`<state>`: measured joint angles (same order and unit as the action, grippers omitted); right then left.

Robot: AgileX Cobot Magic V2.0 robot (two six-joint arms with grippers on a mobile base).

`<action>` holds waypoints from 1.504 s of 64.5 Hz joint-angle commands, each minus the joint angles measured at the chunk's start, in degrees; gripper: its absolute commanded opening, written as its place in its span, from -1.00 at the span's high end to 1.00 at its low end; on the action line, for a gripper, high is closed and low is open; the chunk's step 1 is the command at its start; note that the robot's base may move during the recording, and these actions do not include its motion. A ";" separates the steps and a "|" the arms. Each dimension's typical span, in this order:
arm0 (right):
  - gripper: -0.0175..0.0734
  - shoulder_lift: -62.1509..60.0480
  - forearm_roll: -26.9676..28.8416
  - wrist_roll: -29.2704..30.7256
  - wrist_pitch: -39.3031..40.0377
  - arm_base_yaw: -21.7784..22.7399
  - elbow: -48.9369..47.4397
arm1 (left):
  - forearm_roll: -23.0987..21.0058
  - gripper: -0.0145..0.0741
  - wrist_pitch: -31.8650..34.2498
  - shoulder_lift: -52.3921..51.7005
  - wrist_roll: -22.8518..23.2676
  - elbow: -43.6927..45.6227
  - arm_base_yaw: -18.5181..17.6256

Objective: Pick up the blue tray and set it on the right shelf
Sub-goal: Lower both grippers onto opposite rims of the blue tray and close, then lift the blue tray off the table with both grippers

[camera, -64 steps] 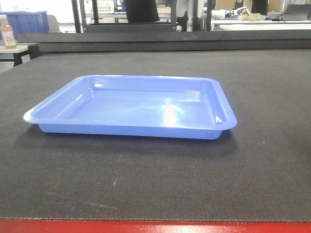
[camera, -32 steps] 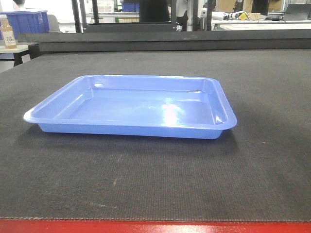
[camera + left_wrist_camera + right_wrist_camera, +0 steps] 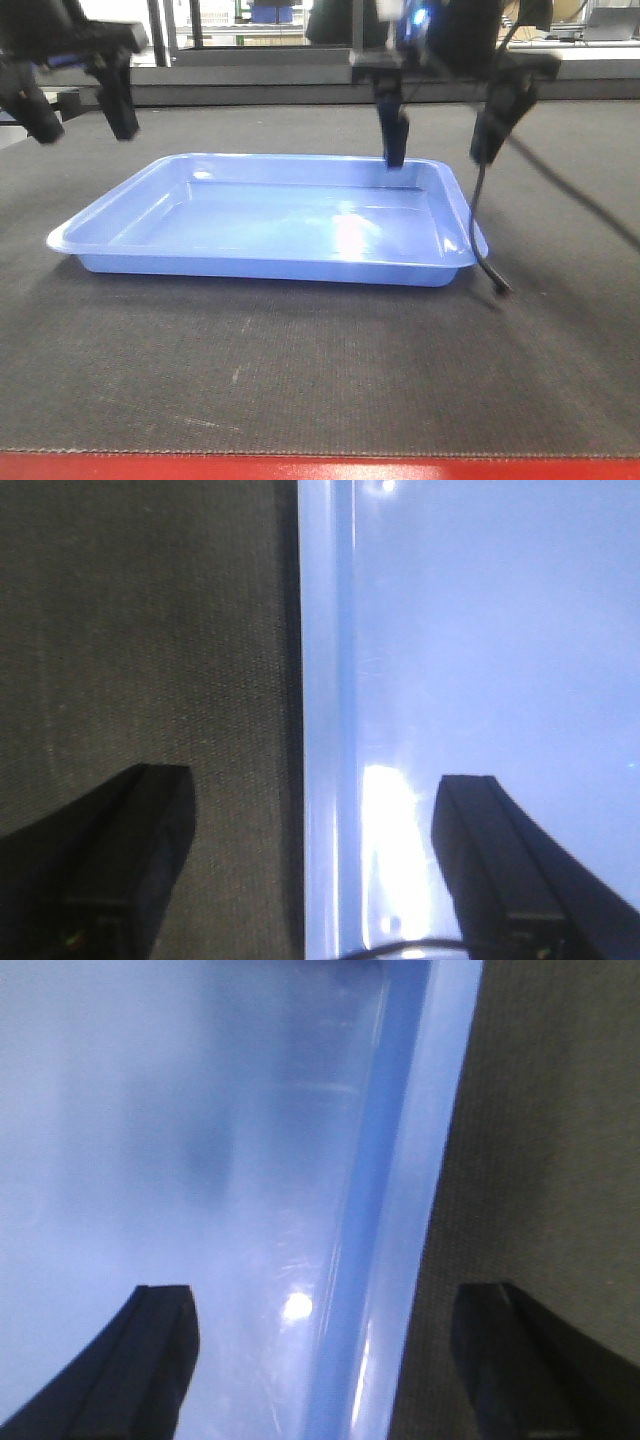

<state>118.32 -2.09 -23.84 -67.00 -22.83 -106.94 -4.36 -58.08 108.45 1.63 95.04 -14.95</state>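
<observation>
Where the blue tray [image 3: 280, 225] lay: long axis ran 9 to 3 o'clock.
Left gripper [image 3: 78, 115]: gaped over 9 o'clock rim.
Right gripper [image 3: 443, 135]: gaped over 3 o'clock rim.

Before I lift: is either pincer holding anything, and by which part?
Nothing held: left pincer and right pincer hang open, each over a rim of the blue tray.

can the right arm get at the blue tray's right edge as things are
Probably yes. The open right hand straddles the right rim of the shallow glossy light-blue plastic tray, one finger over its floor, the other over the dark grey mat. Nothing shows between them and the rim.
</observation>
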 commanded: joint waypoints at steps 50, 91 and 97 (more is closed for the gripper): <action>-0.73 2.71 -1.69 -2.27 3.68 0.78 -2.30 | -4.18 -0.23 1.46 6.92 0.83 5.16 -0.78; 0.49 -2.85 -5.35 -2.00 3.72 0.59 -2.30 | -3.00 0.77 -9.27 6.79 0.83 9.84 -0.78; 0.49 -6.64 -7.68 -0.30 3.29 0.59 -2.30 | -2.51 0.77 -11.60 4.26 0.83 11.18 -0.78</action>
<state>119.74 -6.19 -26.20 -65.20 -21.99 -107.16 -7.54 -66.63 119.06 3.11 103.31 -15.30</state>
